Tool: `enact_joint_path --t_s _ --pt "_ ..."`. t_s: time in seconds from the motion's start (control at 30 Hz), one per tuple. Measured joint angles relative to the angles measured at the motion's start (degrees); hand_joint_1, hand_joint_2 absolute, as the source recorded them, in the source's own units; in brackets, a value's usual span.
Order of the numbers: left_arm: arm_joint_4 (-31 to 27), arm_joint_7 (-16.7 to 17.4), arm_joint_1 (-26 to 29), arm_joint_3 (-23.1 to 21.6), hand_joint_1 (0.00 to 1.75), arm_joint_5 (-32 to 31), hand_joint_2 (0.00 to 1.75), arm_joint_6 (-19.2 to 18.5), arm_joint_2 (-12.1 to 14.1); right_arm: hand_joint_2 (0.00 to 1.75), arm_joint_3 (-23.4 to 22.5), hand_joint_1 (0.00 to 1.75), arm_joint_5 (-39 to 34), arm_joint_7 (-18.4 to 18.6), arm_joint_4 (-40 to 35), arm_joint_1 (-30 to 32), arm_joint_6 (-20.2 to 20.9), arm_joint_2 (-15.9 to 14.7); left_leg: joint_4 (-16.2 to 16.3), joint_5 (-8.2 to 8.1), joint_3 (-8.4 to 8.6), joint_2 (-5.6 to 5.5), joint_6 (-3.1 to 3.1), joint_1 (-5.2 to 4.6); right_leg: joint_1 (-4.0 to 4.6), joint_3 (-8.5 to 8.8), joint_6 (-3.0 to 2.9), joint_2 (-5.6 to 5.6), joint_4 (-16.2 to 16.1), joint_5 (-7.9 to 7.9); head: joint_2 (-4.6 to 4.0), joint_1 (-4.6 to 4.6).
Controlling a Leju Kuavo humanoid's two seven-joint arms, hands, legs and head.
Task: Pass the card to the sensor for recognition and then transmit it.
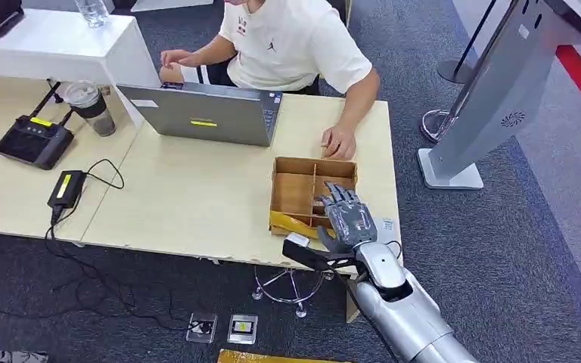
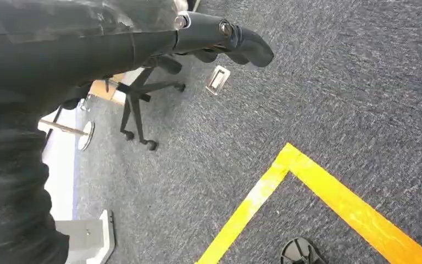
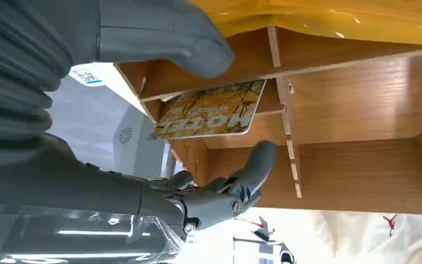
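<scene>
Right hand [image 1: 346, 219] over wooden box [image 1: 293, 193] near right front corner of tabletop [image 1: 197, 204], fingers apart, holding nothing yet; thumb [image 3: 159, 41] one side of card, dark fingers [image 3: 255, 165] other side

Card [image 3: 209, 113] lies in box part at right wall, tilted

Left hand [image 2: 220, 38] hangs by floor, open

Good pick, I think: go down slow, pinch card by edges, lift straight up, miss divider
</scene>
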Motion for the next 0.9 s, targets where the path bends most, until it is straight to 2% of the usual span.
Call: enact_joint_path --t_s 0.1,0.23,0.43,0.63,0.9 --pt "0.0 0.0 0.0 0.0 0.0 0.0 1.75 -2.4 1.4 1.75 0.0 0.59 0.0 0.5 -0.2 0.1 0.7 0.0 0.0 0.0 0.0 0.0 0.0 0.01 0.01 0.0 0.0 0.0 0.0 0.0 0.0 -0.02" --pt "0.0 -0.1 0.0 0.0 0.0 0.0 1.75 -2.6 2.5 1.75 0.0 0.58 0.0 0.7 -0.3 0.3 1.3 0.0 0.0 0.0 0.02 0.0 0.0 0.01 0.01 -0.01 0.0 0.0 0.0 0.0 0.0 -0.02" --pt "0.0 -0.2 0.0 0.0 0.0 0.0 1.75 -2.6 2.9 1.75 0.0 0.58 -0.1 1.2 -0.7 0.4 1.7 0.0 0.0 0.0 0.01 0.0 0.0 -0.01 -0.01 0.01 0.0 0.01 0.0 0.0 0.0 0.02" --pt "0.0 -0.2 0.0 0.0 0.0 0.0 1.75 -2.4 3.0 1.75 0.0 0.7 -0.4 1.4 -1.1 0.6 2.2 -0.1 0.0 0.0 0.01 0.0 0.0 -0.01 -0.01 0.0 0.0 0.0 0.0 0.0 0.0 0.0" --pt "0.0 0.1 0.0 0.0 0.0 0.0 1.75 -2.2 3.0 1.75 0.0 0.66 -0.4 1.7 -1.1 0.6 2.4 -0.2 0.0 0.0 0.01 0.0 0.0 0.0 0.0 0.0 0.0 0.0 0.0 0.0 0.0 0.0"
